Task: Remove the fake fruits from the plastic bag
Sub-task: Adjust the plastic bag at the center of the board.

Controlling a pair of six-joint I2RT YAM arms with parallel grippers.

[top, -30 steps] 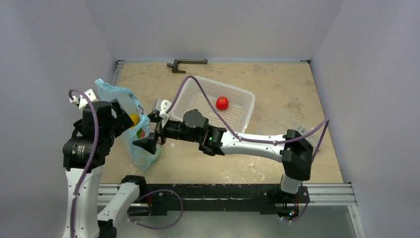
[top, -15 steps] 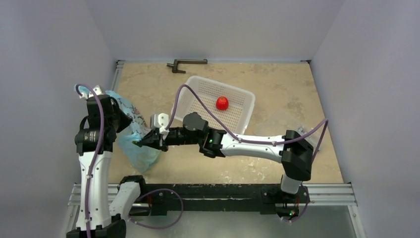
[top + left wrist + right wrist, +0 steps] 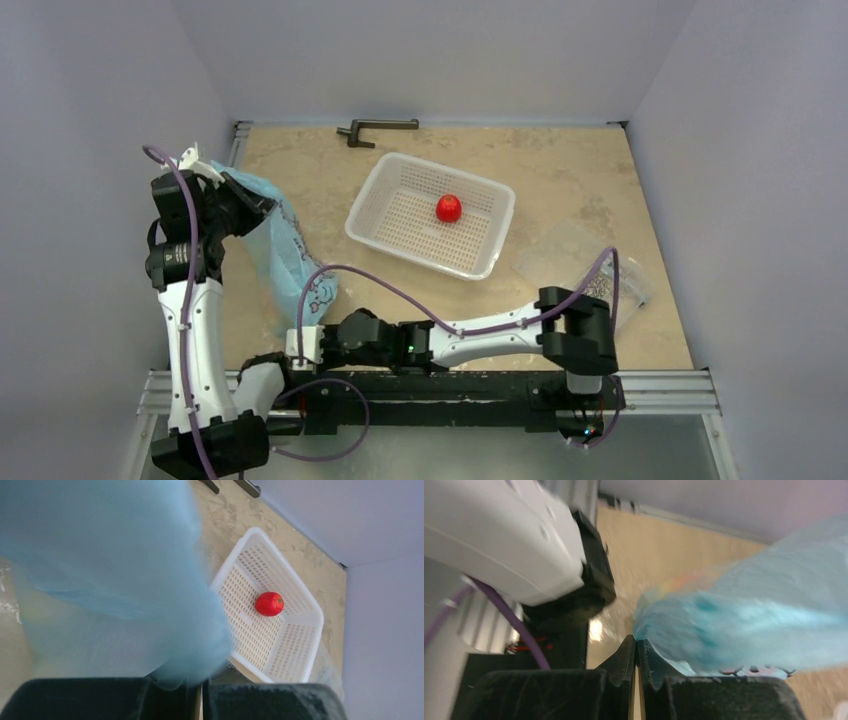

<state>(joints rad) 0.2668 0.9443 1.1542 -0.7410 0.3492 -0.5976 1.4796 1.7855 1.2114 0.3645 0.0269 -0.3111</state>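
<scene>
- The left gripper [image 3: 197, 694], at 9 o'clock of the beige table [image 3: 570, 180], is clamping its fingers on the upper edge of the thin, crinkly, light blue translucent plastic bag [image 3: 283, 250] and holding that end raised.
- The plastic bag is draping from 9 o'clock down toward 7 o'clock.
- The right gripper [image 3: 636, 644] is sitting low at 7 o'clock with its fingers pressed together. The bag's edge is meeting the tips, but I cannot tell whether any film is caught.
- The fake fruits are not showing outside the bag. Only an orange-yellow tint [image 3: 676, 582] is glowing through the film, so they are judged to be inside.
- The white perforated plastic basket [image 3: 368, 218], near centre, is holding one small round red fruit [image 3: 449, 208].
- Judgement: extraction is in hand and not completed. The next move is calling for finding the bag's mouth and either spreading it or tipping the contents out. The film looks prone to slipping.
</scene>
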